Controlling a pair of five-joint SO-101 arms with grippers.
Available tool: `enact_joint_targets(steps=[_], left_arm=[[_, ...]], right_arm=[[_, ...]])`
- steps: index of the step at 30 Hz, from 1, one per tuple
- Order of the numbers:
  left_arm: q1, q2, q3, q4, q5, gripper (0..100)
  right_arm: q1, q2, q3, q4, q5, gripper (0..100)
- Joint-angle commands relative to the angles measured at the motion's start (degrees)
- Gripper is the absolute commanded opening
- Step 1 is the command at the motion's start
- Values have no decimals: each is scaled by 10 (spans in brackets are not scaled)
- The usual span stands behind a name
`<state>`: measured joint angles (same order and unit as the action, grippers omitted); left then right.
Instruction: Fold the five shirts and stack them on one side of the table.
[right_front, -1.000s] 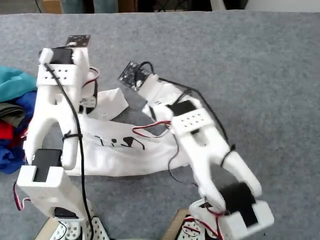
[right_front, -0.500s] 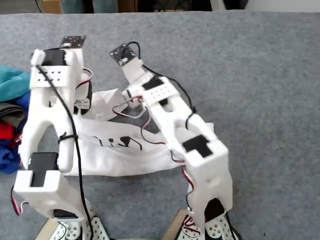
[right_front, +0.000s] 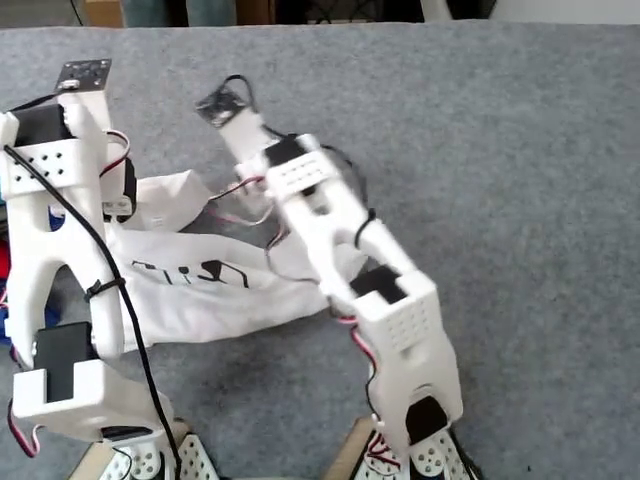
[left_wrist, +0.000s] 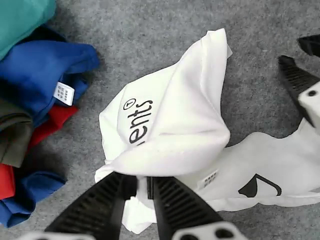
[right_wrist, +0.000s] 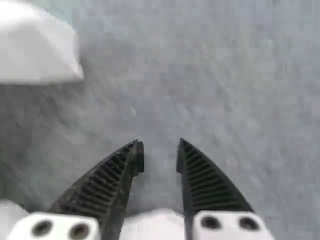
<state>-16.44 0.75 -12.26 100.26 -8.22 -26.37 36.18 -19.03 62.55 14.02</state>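
A white shirt (right_front: 200, 290) with black print lies crumpled across the grey table between the two arms. In the left wrist view my left gripper (left_wrist: 140, 181) is shut on a bunched fold of this white shirt (left_wrist: 170, 120), at the end nearest the coloured pile. The left arm (right_front: 50, 190) stands over that end in the high view. My right arm (right_front: 310, 200) stretches across the shirt's other half. In its own view the right gripper (right_wrist: 159, 150) is open over bare carpet, holding nothing. One of its black fingers (left_wrist: 296, 76) shows beside the shirt in the left wrist view.
A pile of teal (left_wrist: 20, 15), blue (left_wrist: 45, 70), red (left_wrist: 55, 120) and olive (left_wrist: 12, 135) shirts lies beside the white shirt, at the table's left side. Grey carpet (right_front: 520, 180) stretches to the right and back.
The left arm has pulled its end of the white shirt to the left. The right arm has swung left and down over the shirt.
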Motion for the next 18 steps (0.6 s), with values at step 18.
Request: enact_joint_targets(steps=[18], left_arm=[[-8, -27, -1, 5, -11, 109]], right_arm=[[116, 76, -60, 204, 49, 37]])
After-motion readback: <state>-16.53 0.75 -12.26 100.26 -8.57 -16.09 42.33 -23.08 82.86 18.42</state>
